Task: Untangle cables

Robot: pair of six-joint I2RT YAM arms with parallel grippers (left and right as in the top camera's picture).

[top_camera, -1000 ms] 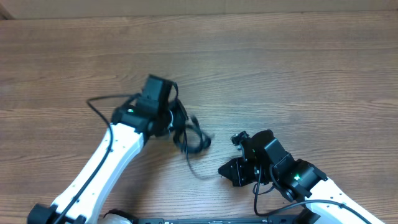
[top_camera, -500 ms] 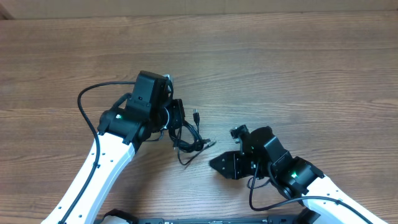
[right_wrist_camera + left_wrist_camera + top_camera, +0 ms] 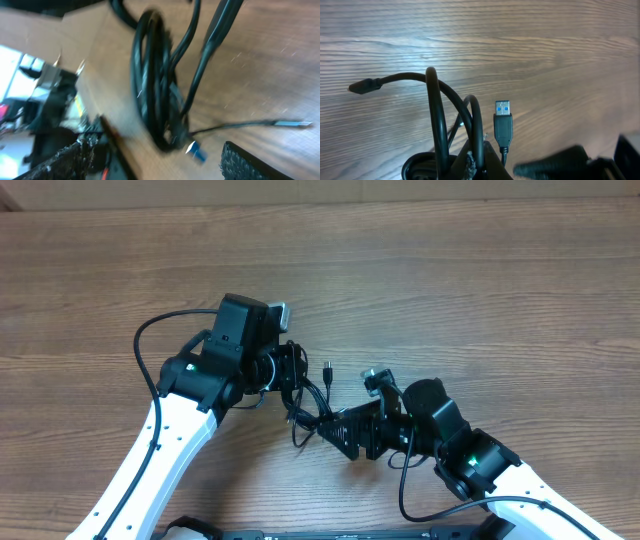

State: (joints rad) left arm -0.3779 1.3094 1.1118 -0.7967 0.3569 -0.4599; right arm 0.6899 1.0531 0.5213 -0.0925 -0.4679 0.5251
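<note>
From overhead the cables [image 3: 300, 415] merge into one dark knot, strands inseparable; the left wrist view's bottom edge cuts off their loops; the right wrist view is blurred; left arm [image 3: 165, 450] and right arm [image 3: 505, 480] run off the overhead's lower edge.

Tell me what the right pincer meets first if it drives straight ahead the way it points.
Most likely the coiled bundle of thin black cables, directly ahead of the open right pincer; exact depth is unclear.

Table [image 3: 480, 270] — matt wood grain; cables [image 3: 437, 115] — glossy black rubber.
</note>
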